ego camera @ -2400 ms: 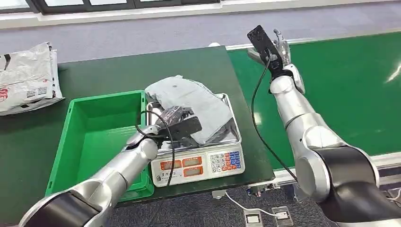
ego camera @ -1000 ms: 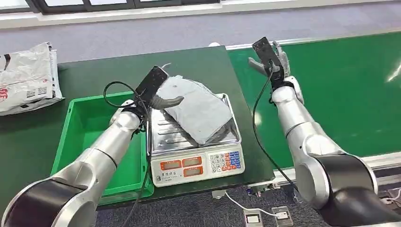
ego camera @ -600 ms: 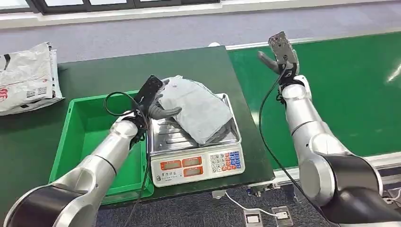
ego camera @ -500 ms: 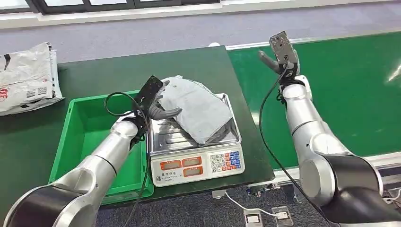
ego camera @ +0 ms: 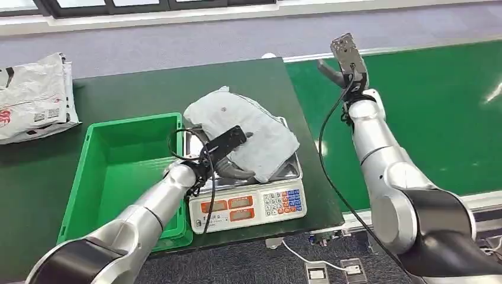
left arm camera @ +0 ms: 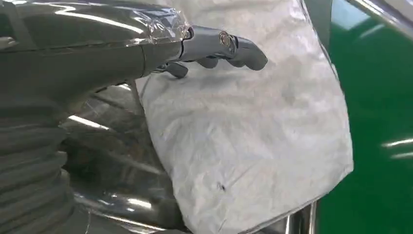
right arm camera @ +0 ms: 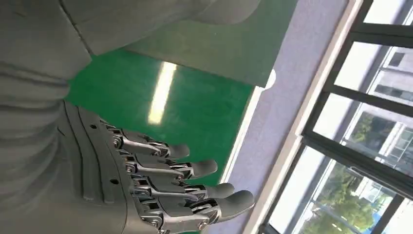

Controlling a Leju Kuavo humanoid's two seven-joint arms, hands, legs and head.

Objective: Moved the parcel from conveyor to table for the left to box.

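Observation:
A crumpled white-grey parcel (ego camera: pixel 248 127) lies on the steel pan of a weighing scale (ego camera: pixel 251 204) on the dark table (ego camera: pixel 148 89). My left hand (ego camera: pixel 228 161) is at the parcel's near edge, low over the pan. In the left wrist view its fingers (left arm camera: pixel 219 46) stretch out just over the parcel (left arm camera: pixel 253 146), thumb apart, with nothing pinched. My right hand (ego camera: pixel 343 59) is raised over the green conveyor (ego camera: pixel 438 106), fingers (right arm camera: pixel 195 185) spread and holding nothing.
A green plastic bin (ego camera: pixel 118 171) stands right beside the scale on its left. White printed mail bags (ego camera: pixel 32 97) lie at the table's far left. Black cables hang from both wrists. The table's front edge runs just below the scale.
My left hand has swung from the parcel's far-left side round to its near edge. The parcel has spread and shifted on the pan. My right hand has lifted slightly.

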